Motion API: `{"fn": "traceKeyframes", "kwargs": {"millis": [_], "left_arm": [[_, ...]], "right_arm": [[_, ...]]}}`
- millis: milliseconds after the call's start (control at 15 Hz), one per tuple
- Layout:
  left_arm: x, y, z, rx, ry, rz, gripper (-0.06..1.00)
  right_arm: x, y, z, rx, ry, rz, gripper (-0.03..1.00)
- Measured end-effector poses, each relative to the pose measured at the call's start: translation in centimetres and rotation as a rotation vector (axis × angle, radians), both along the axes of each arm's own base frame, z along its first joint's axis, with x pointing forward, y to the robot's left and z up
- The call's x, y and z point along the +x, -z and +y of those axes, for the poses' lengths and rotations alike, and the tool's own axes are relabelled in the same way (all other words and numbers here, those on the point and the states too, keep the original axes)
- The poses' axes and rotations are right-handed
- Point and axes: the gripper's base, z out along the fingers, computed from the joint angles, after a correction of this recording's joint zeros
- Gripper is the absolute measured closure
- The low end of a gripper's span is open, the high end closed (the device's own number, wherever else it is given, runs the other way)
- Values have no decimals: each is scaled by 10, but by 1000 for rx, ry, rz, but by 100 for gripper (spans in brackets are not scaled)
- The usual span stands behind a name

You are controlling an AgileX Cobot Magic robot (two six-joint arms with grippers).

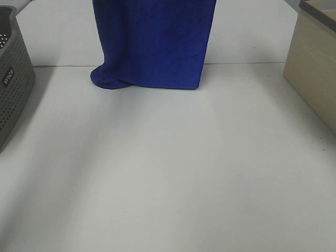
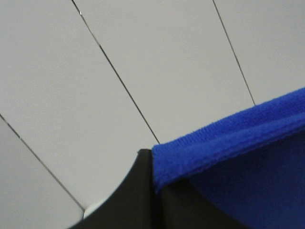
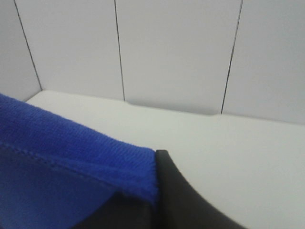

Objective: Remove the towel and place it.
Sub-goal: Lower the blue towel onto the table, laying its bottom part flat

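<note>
- Grey perforated basket [image 1: 13, 79]: far left of the table, well apart from the cloth.
- Left gripper [image 2: 153, 191]: dark fingers pressed together, pinching a corner of the towel's stitched hem.
- Towel [image 1: 155, 42]: royal blue, hanging as a sheet over the far middle of the white table [image 1: 168, 173]. Its lower left corner is bunched and seems to touch the top.
- Right gripper [image 3: 156, 200]: fingers closed on the opposite corner.
- Beige box [image 1: 315, 68]: far right.
- Step, as judged: towel lifted and held, placing not yet done.
- Next move calls for both arms to lower together, keeping the hem taut, and to release only once the cloth lies down.
</note>
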Motion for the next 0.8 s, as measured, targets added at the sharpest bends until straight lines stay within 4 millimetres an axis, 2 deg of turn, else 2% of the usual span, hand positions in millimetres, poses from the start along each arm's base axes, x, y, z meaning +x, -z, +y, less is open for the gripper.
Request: {"fn": "traceKeyframes", "kwargs": {"millis": [133, 200, 533, 667, 800], "left_arm": [[-25, -6, 0, 39, -43, 186, 94], [-30, -8, 2, 48, -49, 221, 94], [-81, -22, 19, 29, -100, 536, 94], [-96, -29, 22, 7, -90, 578, 94], [-108, -40, 24, -24, -67, 566, 94]], "right_arm": [[-18, -6, 0, 8, -54, 122, 95], [-22, -8, 1, 12, -70, 145, 95], [-57, -12, 9, -9, -267, 365, 95], [-75, -19, 8, -33, -331, 428, 95], [-83, -18, 11, -44, -398, 478, 95]]}}
